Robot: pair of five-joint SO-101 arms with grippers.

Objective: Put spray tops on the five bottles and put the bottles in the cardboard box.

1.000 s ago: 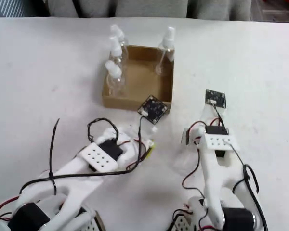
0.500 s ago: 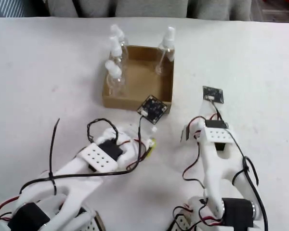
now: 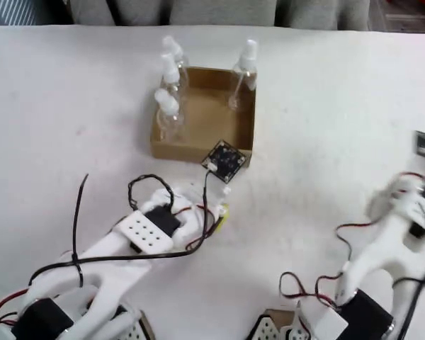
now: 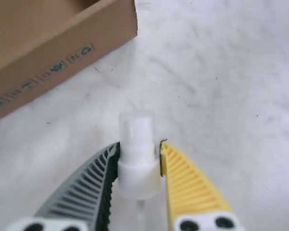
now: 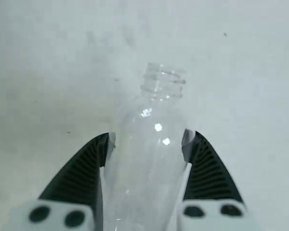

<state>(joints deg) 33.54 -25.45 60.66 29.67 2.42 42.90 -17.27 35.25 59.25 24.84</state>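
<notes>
A cardboard box (image 3: 205, 124) sits open on the white desk (image 3: 326, 106), well out from the arms. Three capped bottles (image 3: 170, 74) stand upright along its left side, and a fourth capped bottle (image 3: 244, 71) stands in its far right corner. The left arm lies low across the desk with its end effector just short of the box's near wall. From above, its small camera board (image 3: 224, 159) overlaps the box's near right corner, and loops of black and red wires (image 3: 149, 188) drape over the arm. The left end effector (image 4: 138, 144) pinches a white spray top (image 4: 135, 132) between its grey and yellow fingers, with the box edge close ahead. Far off at the right edge of the desk, the right end effector (image 5: 149, 139) grips a clear uncapped bottle (image 5: 154, 144) around its body, leaving the threaded neck bare.
</notes>
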